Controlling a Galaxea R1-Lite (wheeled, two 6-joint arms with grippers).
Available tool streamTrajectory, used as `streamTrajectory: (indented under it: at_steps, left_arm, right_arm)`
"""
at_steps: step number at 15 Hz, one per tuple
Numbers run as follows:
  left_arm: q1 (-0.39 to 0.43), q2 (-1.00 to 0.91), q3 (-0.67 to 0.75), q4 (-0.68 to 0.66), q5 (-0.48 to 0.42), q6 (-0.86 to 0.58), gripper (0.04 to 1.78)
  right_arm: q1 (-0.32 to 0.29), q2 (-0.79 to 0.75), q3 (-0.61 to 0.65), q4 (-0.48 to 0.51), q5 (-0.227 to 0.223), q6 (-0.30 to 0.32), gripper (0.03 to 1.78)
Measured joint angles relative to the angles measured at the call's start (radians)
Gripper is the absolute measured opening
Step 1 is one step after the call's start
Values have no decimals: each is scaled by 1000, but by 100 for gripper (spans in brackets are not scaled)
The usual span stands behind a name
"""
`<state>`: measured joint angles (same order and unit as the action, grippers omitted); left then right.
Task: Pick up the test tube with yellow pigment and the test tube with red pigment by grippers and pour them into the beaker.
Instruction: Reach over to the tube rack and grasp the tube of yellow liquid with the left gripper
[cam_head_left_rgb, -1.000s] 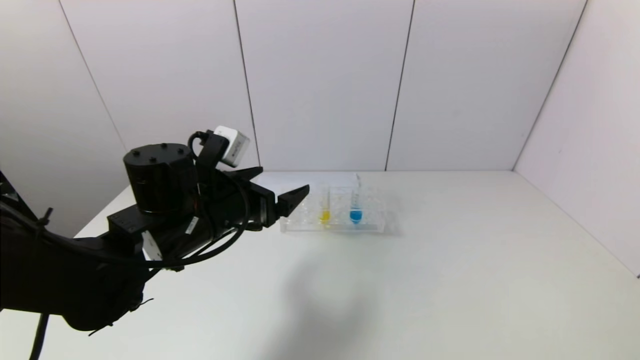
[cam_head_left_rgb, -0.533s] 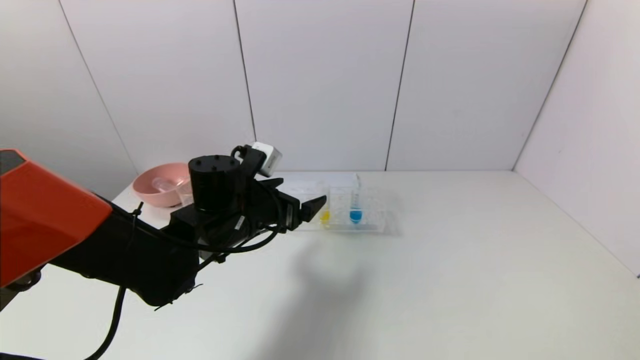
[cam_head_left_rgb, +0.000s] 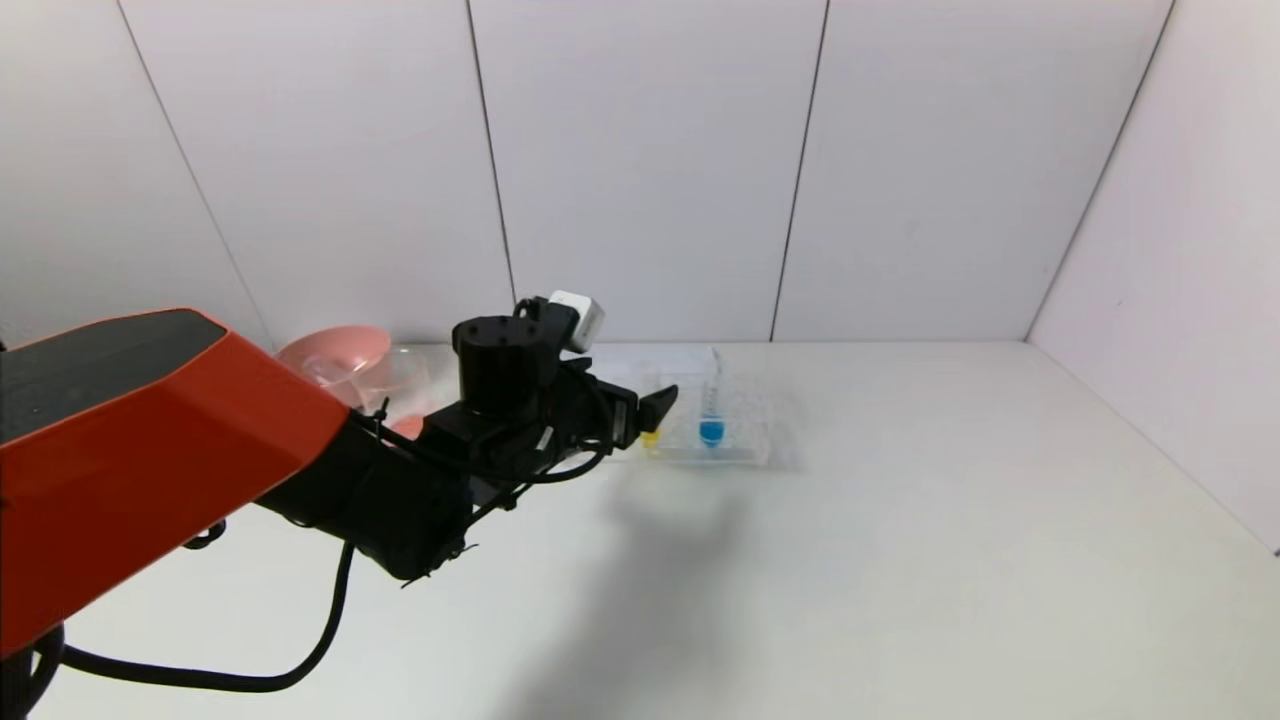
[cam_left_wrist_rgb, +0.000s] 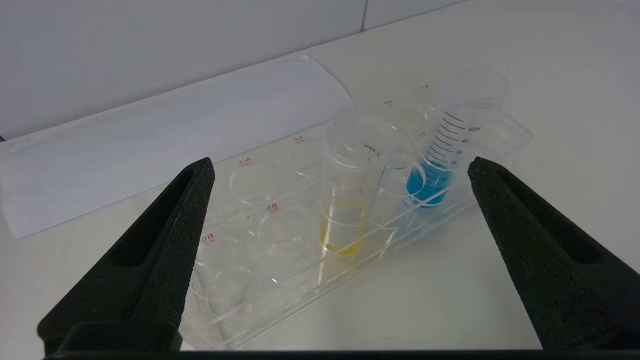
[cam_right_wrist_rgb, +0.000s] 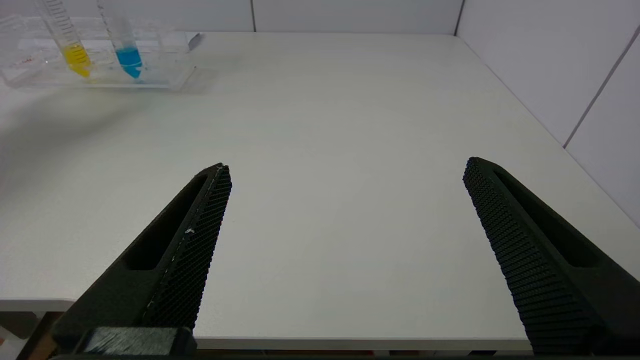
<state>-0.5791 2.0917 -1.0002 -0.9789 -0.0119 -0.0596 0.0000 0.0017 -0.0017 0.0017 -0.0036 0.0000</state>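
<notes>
Left gripper (cam_left_wrist_rgb: 340, 170), black fingers spread wide with nothing between them, hangs at centre frame in the head view just short of the clear plastic tube rack (cam_left_wrist_rgb: 280, 260), whose holes carry small red codes such as "A4" and "B5". In that rack stands the slim clear test tube with yellow pigment (cam_left_wrist_rgb: 345, 200), and beside it a blue-liquid tube (cam_left_wrist_rgb: 440, 155) printed with a black scale reading 45ml, 40, 35, 30. Right gripper (cam_right_wrist_rgb: 345, 170) sits low over the white worktop (cam_right_wrist_rgb: 350, 100), well apart from the rack, fingers likewise wide apart and empty; a pink bowl (cam_head_left_rgb: 335, 355) rests at middle left.
</notes>
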Motion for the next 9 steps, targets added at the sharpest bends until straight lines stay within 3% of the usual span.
streamTrajectory:
  at_steps: [9]
  left_arm:
    - [-47,137,-121,-9,217,12,177]
  right_arm:
    - [0,0,0,0,0,0,170]
